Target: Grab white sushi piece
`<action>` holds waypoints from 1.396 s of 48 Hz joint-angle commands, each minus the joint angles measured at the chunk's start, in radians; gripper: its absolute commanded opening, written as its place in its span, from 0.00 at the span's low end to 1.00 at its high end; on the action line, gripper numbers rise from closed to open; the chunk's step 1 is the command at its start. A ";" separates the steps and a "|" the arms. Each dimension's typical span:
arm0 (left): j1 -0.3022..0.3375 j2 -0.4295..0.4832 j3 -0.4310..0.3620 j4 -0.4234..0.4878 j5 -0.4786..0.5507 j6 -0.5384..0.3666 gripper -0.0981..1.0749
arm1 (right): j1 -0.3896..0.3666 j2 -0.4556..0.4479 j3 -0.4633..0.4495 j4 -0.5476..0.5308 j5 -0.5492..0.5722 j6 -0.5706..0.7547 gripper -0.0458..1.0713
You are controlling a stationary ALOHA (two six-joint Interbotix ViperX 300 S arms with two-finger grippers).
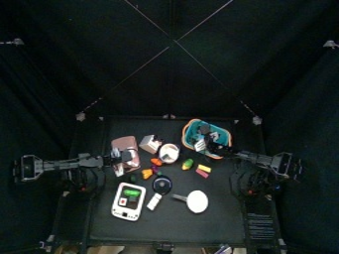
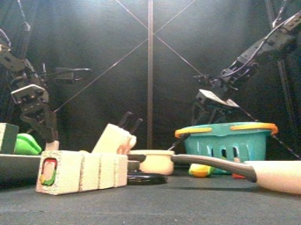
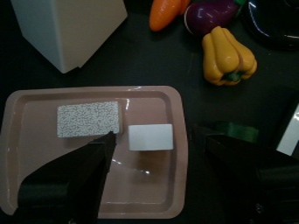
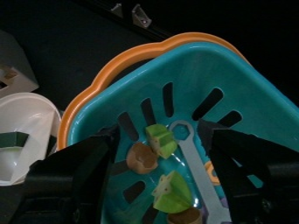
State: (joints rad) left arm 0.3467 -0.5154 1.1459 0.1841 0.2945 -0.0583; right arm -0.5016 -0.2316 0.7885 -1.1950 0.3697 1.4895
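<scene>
The white sushi piece (image 3: 149, 137), a small plain white square, lies on a pink tray (image 3: 47, 188) beside a speckled grey-white block (image 3: 87, 118). My left gripper (image 3: 158, 175) hovers over the tray, open and empty, with the white piece just ahead of the gap between its jaws. In the top view the tray (image 1: 126, 151) sits at the table's left, with the left gripper (image 1: 109, 159) at its edge. My right gripper (image 4: 163, 171) is open and empty above a teal basket (image 4: 228, 79) at the back right.
A yellow pepper (image 3: 228, 57), a carrot (image 3: 170, 10), a purple vegetable (image 3: 211, 13) and a white box (image 3: 70, 31) lie beyond the tray. A white and green box (image 1: 129, 198), a black pan (image 1: 163, 184) and a white frying pan (image 1: 196, 200) lie near the front.
</scene>
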 commanded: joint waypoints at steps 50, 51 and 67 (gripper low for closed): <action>0.020 0.055 -0.015 -0.002 -0.034 0.000 0.57 | -0.005 -0.009 -0.011 0.000 -0.002 0.002 0.94; 0.018 0.052 -0.017 -0.002 -0.034 0.000 0.57 | -0.006 -0.009 -0.009 0.000 -0.002 0.002 0.94; 0.017 0.002 -0.009 -0.023 -0.029 0.002 0.57 | -0.005 -0.008 -0.011 0.000 -0.002 0.002 0.94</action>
State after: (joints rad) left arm 0.3651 -0.5001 1.1474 0.1641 0.2669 -0.0583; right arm -0.5062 -0.2286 0.7885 -1.1934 0.3697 1.4910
